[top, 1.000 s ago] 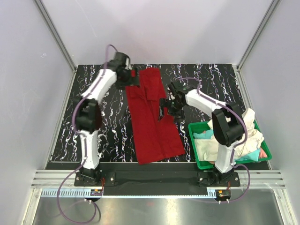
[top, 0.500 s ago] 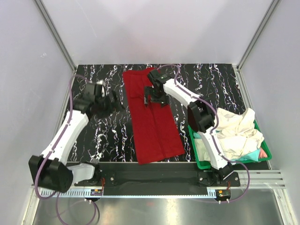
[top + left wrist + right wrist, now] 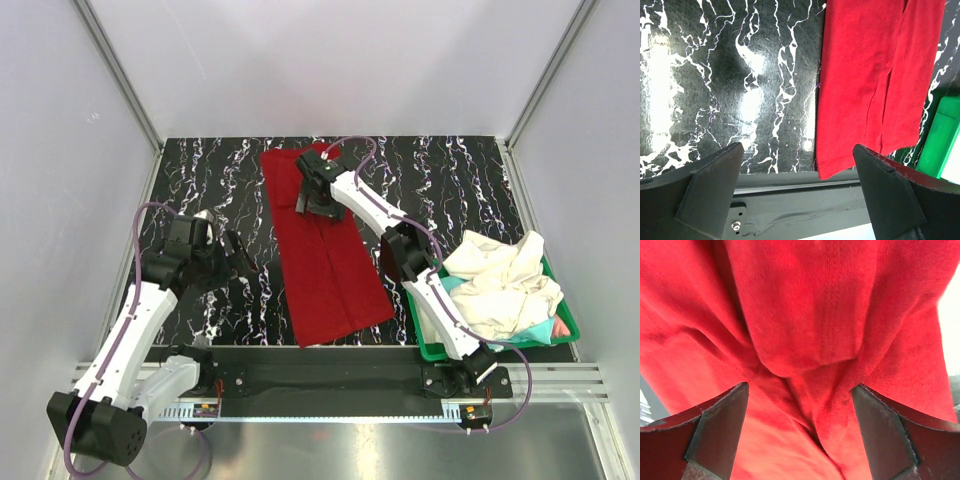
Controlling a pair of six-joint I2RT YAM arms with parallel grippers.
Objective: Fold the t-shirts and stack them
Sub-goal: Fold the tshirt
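Red t-shirt (image 3: 330, 270) now under right gripper (image 3: 311, 197); left gripper (image 3: 238, 256) withdrawn.

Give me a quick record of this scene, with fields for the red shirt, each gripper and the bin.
red t-shirt: flat on the table, folded into a long strip running far to near
right gripper: open, low over the shirt's far end, bunched red cloth between its fingers
left gripper: open, empty, over bare table left of the shirt
green bin: near right corner, holds crumpled cream-white shirts, a teal shirt showing at the pile's edge
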